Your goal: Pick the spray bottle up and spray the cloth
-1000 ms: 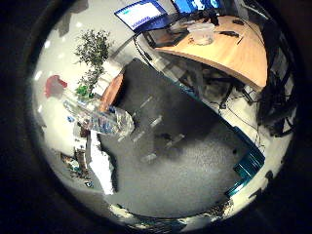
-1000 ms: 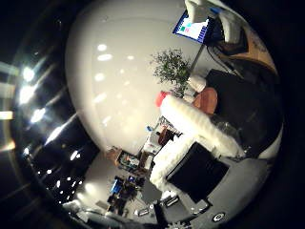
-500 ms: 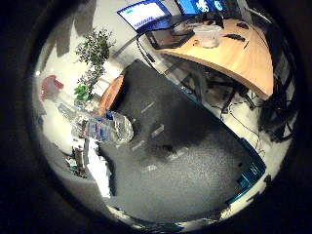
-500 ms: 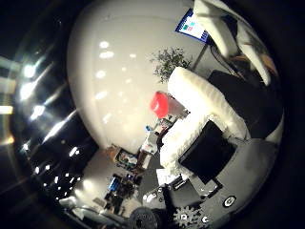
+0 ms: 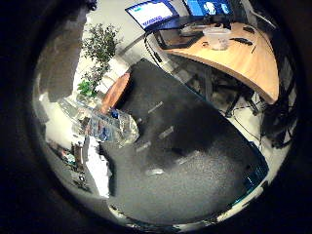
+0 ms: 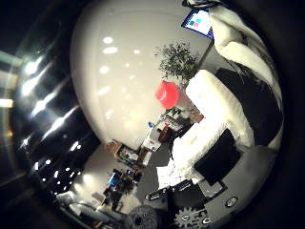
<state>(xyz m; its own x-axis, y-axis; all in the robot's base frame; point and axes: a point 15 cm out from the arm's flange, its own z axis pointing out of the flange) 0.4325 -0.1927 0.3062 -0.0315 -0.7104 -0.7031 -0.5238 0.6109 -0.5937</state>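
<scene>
Change since the earlier pictures: only the thumb-side palm view has closed in. The red spray head (image 6: 167, 94) shows larger in the thumb-side view. In the little-finger-side view it is no longer seen, and a grey blurred shape covers that place. The white padded parts of the right hand (image 6: 214, 119) reach further across the thumb-side view.

Items:
- Clear plastic spray bottle with blue label (image 5: 109, 127): at the edge of the dark grey tabletop (image 5: 195, 161), near a corner. Whether it rests there or is raised cannot be told.
- Crumpled white cloth (image 5: 97, 168): just beside the bottle, along the same edge.
- Right hand: white and black parts arched across the thumb-side view. How far it is closed, and whether it has hold of anything, cannot be told.
- Surroundings: curved pale wooden desk (image 5: 239, 58) with lit monitors (image 5: 151, 12), leafy green plant (image 5: 100, 48) and round brown seat (image 5: 115, 91), all off the tabletop.

Governing relation: the bottle lies out in front of the palm. Its long axis appears to run from the red head, outward of the edge, to the clear base inward over the tabletop. The cloth is next to it, so, by judgement, only a short turn of the nozzle would be needed once the bottle is held.
</scene>
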